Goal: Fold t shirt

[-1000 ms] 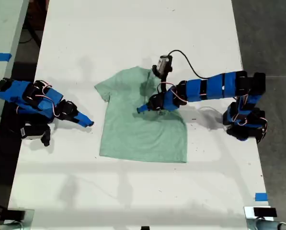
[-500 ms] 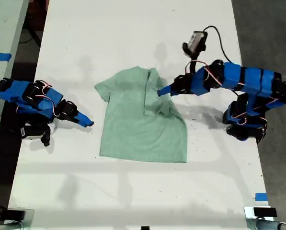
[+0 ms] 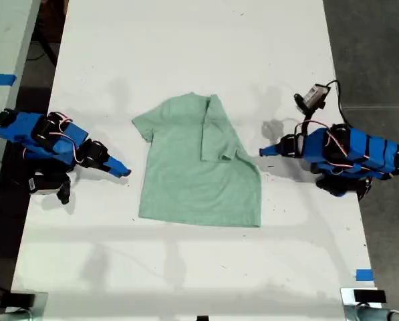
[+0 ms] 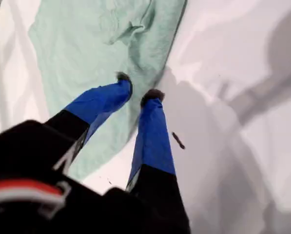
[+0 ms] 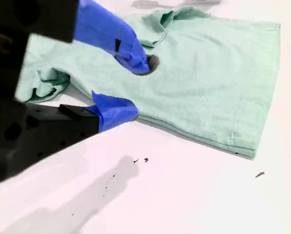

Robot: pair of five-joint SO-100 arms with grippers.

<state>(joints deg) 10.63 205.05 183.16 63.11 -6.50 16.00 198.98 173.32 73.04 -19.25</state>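
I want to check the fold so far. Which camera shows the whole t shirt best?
The exterior view: the whole t shirt lies in frame, one sleeve folded inward. The first wrist view shows only part of it past my first tool; the second shows it obliquely, partly behind my second tool.

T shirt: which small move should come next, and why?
Probably move my second gripper toward the sleeve on the exterior view's left. On the t shirt the other sleeve is folded in, this one lies flat, and the gripper is open nearby.
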